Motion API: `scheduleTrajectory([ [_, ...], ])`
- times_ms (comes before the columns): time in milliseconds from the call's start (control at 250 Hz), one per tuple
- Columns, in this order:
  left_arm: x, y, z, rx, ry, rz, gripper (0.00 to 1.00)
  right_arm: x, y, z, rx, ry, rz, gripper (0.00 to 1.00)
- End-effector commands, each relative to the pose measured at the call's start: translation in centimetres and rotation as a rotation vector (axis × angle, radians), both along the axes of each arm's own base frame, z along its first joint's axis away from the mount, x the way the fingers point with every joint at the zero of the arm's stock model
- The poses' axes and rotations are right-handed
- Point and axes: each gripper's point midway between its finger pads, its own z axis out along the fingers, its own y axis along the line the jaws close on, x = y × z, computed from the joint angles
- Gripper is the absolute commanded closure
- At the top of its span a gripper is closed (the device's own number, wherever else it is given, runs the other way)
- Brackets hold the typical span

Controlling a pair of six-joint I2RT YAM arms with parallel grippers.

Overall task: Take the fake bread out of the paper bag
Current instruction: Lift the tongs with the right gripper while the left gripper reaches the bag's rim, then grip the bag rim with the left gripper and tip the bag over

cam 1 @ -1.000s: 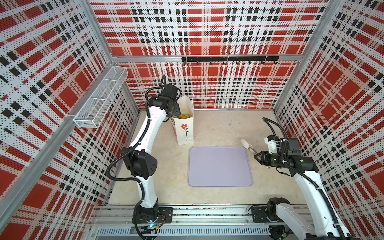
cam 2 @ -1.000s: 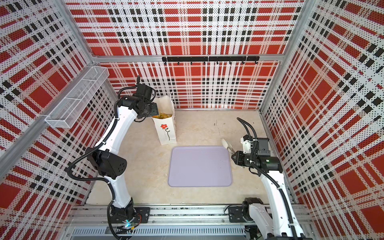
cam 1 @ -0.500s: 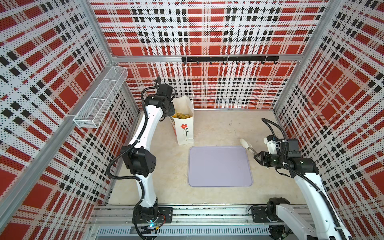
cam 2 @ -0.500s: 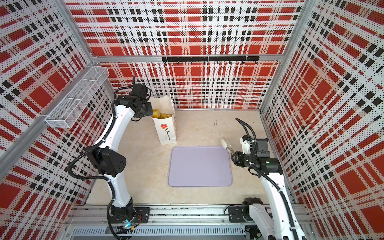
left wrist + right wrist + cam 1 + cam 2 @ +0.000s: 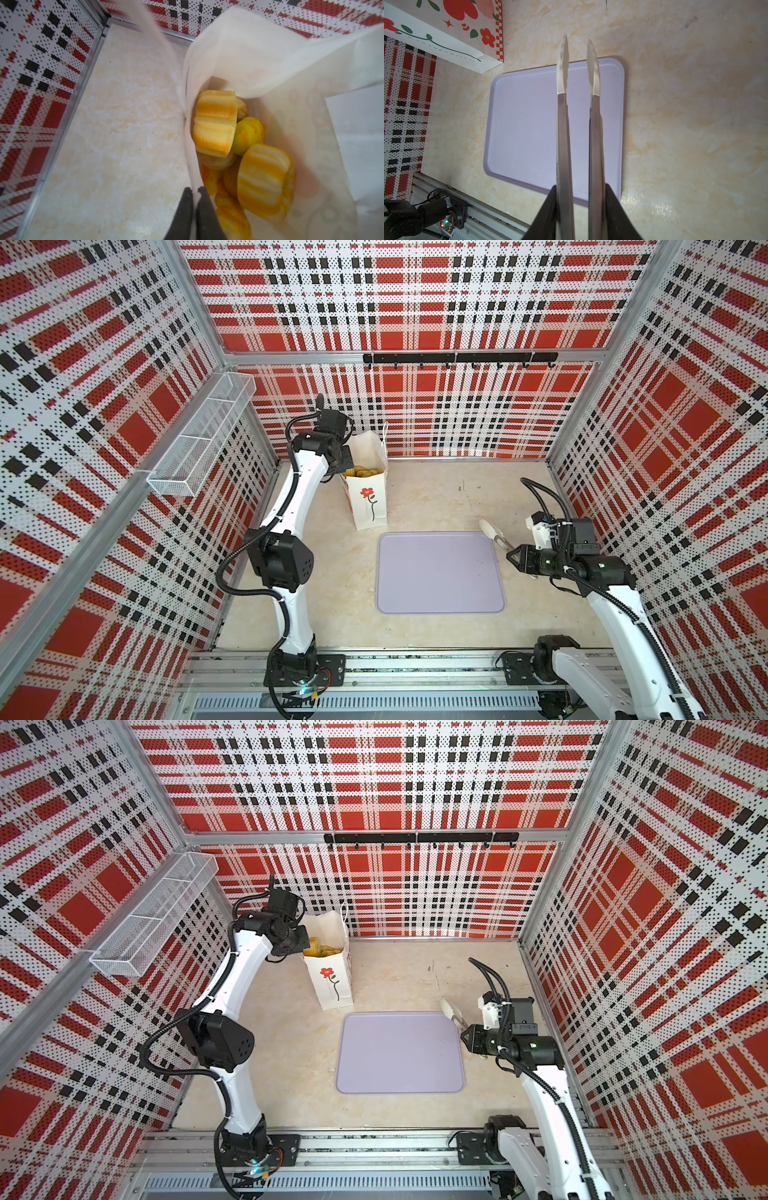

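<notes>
**A:** At the back-left corner of the worktop (image 5: 436,497), the paper bag (image 5: 368,497) stands upright. The lavender tray (image 5: 440,568) sits mid-front, bare.

**B:** Progress?

**A:** Nothing is out yet, I'd say. The fake bread (image 5: 216,122) is all piled inside the bag, so every piece is left.

**B:** Jaws?

**A:** The left gripper (image 5: 194,190) is pinched tight on the bag's rim paper. The bread is just beside the tips, inside the bag, not held. The right gripper (image 5: 580,186) clamps metal tongs (image 5: 562,124) by the tray's back-right corner, well apart from the bread.
</notes>
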Motion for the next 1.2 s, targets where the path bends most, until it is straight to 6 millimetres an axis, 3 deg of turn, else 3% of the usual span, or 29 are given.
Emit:
scheduleTrajectory([
  [0,0.5,0.2,-0.4,0.009,0.0,0.0,0.99,0.6,0.1,1.0,-0.004,-0.067,0.01,0.66],
  [164,0.7,1.6,-0.3,0.052,-0.004,0.017,1.0,0.5,0.3,1.1,-0.006,-0.071,0.016,0.67],
  [336,1.8,4.6,0.9,0.147,-0.056,0.043,1.0,0.3,0.6,1.5,-0.004,-0.087,0.029,0.67],
  [448,2.6,6.9,2.8,0.263,-0.123,0.031,1.0,0.2,0.7,1.8,-0.002,-0.1,0.033,0.68],
  [580,2.9,9.8,6.9,0.397,-0.268,0.073,1.0,0.0,0.9,1.9,-0.001,-0.108,0.046,0.69],
  [728,2.6,11.1,11.2,0.499,-0.412,0.075,1.0,-0.3,1.6,2.1,-0.007,-0.117,0.071,0.69],
  [884,1.8,12.4,12.4,0.495,-0.442,0.086,1.0,-0.7,2.3,2.0,-0.023,-0.116,0.101,0.69],
  [1004,1.3,11.7,12.1,0.504,-0.447,0.022,1.0,-1.1,2.9,2.0,-0.031,-0.114,0.126,0.69],
  [1196,-1.4,6.8,10.8,0.66,-0.544,-0.199,1.0,-1.4,3.5,2.7,0.0,-0.097,0.133,0.7],
])
